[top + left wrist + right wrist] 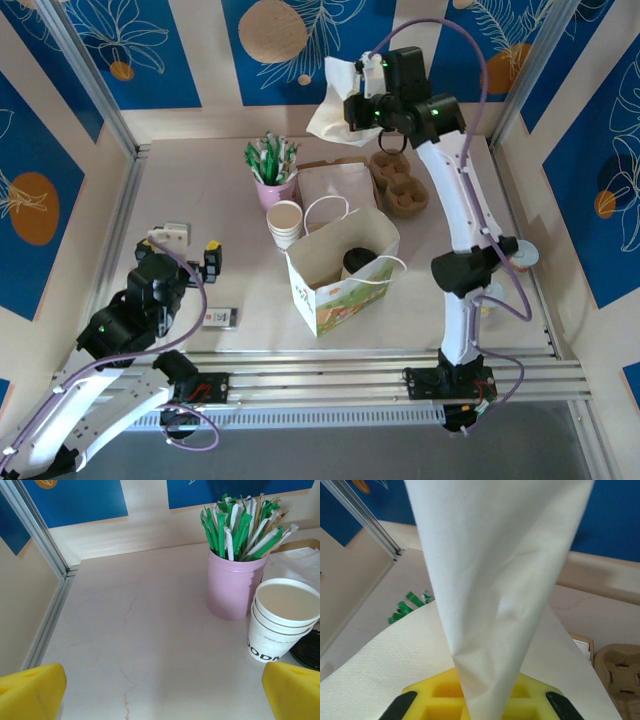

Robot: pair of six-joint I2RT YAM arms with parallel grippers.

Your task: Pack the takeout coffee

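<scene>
Pink cup (232,587), green-white sticks (240,522), cream cups (282,622), white napkin (495,580), yellow fingers (32,690), black lid (358,262)

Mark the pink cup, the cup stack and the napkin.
pink cup (231,587): left wrist view, on its front wall.
cup stack (270,640): left wrist view, on the outer cup's side wall.
napkin (495,580): right wrist view, on the middle of the hanging sheet.

Bright, even light, with faint soft shadows on the bench (230,270). The napkin (505,580) close to the right wrist lens is blurred; left fingers (30,692) slightly soft
</scene>
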